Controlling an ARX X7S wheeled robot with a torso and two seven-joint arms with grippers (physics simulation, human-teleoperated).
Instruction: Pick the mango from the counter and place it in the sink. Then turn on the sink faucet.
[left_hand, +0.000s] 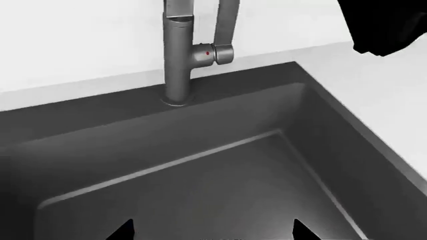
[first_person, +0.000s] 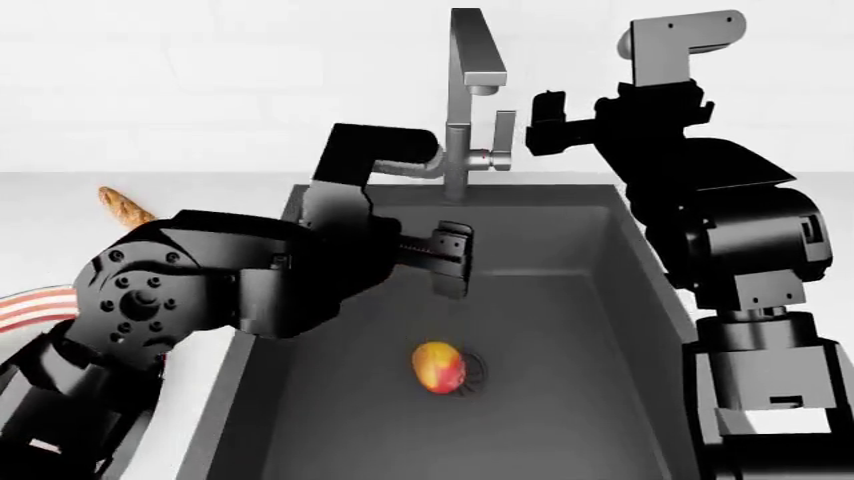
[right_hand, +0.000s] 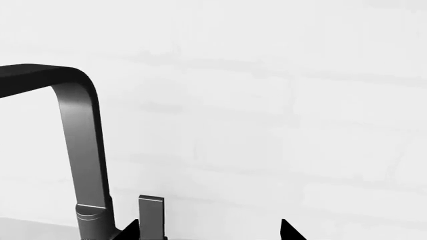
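Though only the head view shows it, the mango (first_person: 438, 367) lies in the sink (first_person: 587, 330) beside the drain. The left fingers (first_person: 454, 258) hang spread and empty above it. The right fingers (first_person: 546, 122), also parted, are still short of the sink faucet (first_person: 470, 110) lever.

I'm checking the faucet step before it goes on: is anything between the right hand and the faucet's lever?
Nothing visible: the right hand hangs open beside the sink faucet, with only open air before its lever. The mango lies in the sink.
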